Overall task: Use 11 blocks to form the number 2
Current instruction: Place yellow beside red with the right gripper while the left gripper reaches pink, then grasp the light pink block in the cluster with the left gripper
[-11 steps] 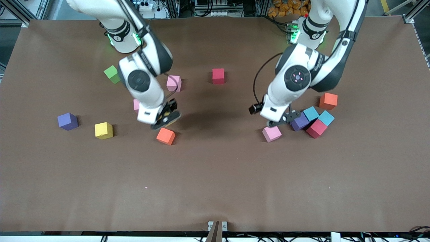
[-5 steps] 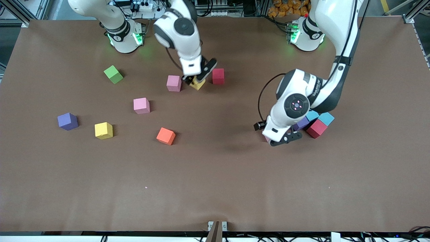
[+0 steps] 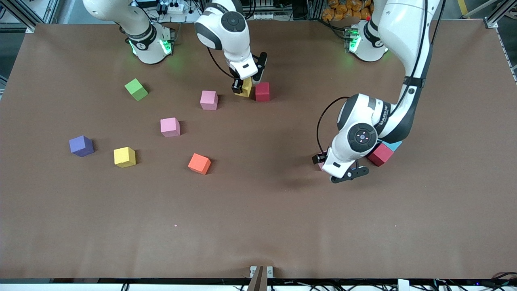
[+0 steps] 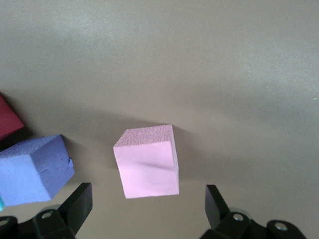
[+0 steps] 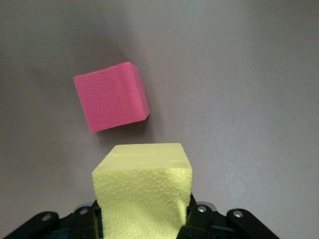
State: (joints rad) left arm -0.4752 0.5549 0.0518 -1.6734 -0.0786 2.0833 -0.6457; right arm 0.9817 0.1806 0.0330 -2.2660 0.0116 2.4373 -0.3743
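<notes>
- Brown table [image 3: 258, 210] takes up pretty much the whole front view, with cubes scattered over the half toward the robot bases.
- Left arm reaches down at its own end of the table. Its left end effector [image 3: 346, 171] hangs over a pink cube [image 4: 147, 162] with the fingers [image 4: 79, 201] spread wide on either side, not touching it. In the front view that pink cube is almost fully hidden under the arm.
- Right arm comes in from its base toward the middle. The right end effector [image 3: 245, 83] is pinching a yellow cube [image 5: 144, 191], which sits just beside a red cube [image 3: 262, 91] but not quite touching it, going by the right wrist view.
- Cluster by the left arm: another red cube [image 3: 380, 154], a light blue cube [image 3: 394, 144] peeking out from under the arm, and a purple cube [image 4: 32, 169] just beside the pink one in the left wrist view.
- Loose cubes toward the right arm's end: green cube [image 3: 136, 89], pink cube [image 3: 209, 100], another pink cube [image 3: 170, 127] nearer the camera, orange cube [image 3: 199, 163], a second yellow cube [image 3: 124, 157] and a second purple cube [image 3: 81, 145].
- No digit shape anywhere yet, everything's well apart except that little cluster and the held yellow cube near a red one.
</notes>
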